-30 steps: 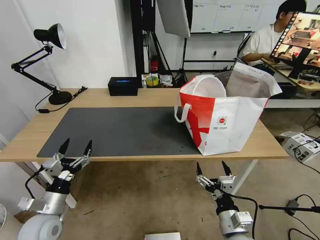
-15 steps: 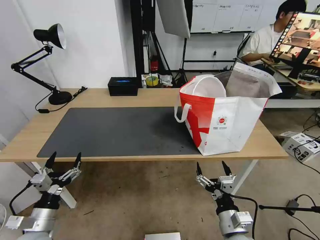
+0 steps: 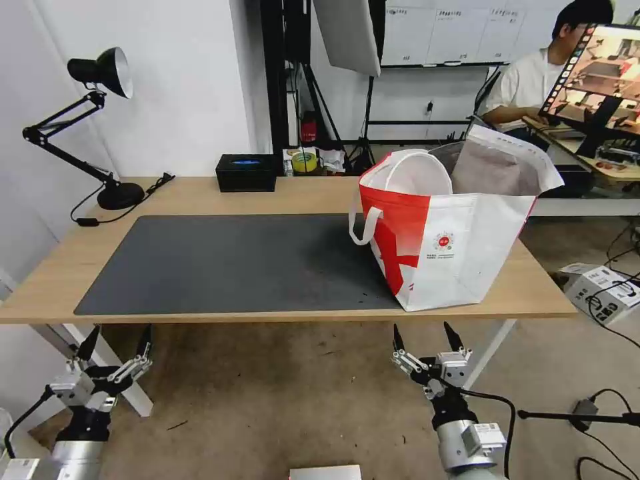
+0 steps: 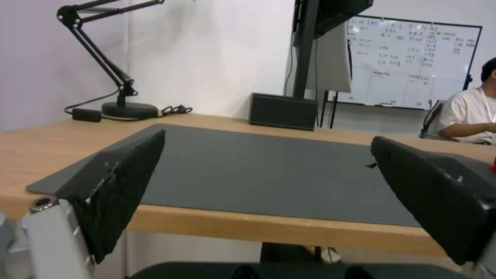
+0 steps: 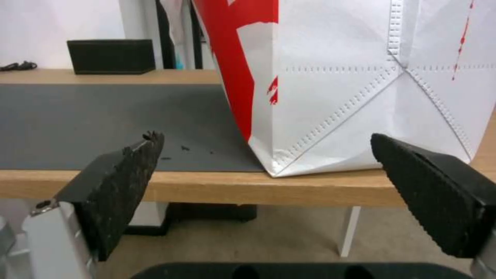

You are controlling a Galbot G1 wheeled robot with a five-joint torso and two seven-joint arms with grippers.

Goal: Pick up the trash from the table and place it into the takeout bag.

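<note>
Head view showed the bag [image 3: 460, 240] standing upright on the right part of the table [image 3: 60, 267], partly on the grey mat [image 3: 233, 263]. Both grippers were held in front of the front edge of the table. The left gripper [image 3: 115, 341] had its fingers spread apart and held nothing. The right gripper [image 3: 425, 337] was also spread and empty, in front of the bag.

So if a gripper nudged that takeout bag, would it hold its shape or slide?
The takeout bag stands boxy with creased, stitched panels, so it probably flexes rather than staying rigid. Its flat base rests partly on the mat, so it likely slides before tipping. The handles droop and look floppy.
</note>
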